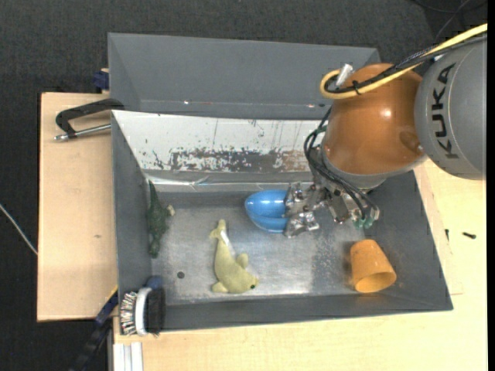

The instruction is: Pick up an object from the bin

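Observation:
My gripper [300, 221] hangs low in the middle right of the bin, its metal fingers right beside a blue egg-shaped thing [265, 209] and touching its right side. Whether the blue thing sits between the fingers is hidden by the gripper's own body. An orange cup [370, 266] lies on its side just right of and below the gripper. A pale yellow toy dolphin [230, 265] lies on the bin floor to the lower left of the gripper.
A dark green toy lizard [157, 222] lies along the left wall. A brush with a black handle and pale bristles [139, 311] rests at the bin's lower left corner. The arm's orange cover looms over the upper right of the bin.

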`<action>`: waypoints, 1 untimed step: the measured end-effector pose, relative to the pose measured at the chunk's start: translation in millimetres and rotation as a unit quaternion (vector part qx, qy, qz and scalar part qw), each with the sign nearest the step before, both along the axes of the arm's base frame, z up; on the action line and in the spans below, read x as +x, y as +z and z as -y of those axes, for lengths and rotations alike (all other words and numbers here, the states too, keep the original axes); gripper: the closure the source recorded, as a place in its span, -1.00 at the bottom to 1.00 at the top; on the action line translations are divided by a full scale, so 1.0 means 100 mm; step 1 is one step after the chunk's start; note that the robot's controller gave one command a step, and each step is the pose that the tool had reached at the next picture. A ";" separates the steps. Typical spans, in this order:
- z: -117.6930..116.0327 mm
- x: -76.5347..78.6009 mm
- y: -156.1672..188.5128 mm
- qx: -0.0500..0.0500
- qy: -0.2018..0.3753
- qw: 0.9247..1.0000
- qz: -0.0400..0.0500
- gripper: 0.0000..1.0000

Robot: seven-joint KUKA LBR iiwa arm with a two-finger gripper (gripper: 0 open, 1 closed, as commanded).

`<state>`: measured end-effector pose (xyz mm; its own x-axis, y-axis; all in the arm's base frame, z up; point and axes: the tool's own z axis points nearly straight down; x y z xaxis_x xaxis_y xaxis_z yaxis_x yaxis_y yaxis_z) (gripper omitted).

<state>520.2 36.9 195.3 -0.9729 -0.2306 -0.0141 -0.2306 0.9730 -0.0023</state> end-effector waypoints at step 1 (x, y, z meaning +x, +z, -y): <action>-0.07 0.84 1.24 -0.001 0.136 0.991 0.001 1.00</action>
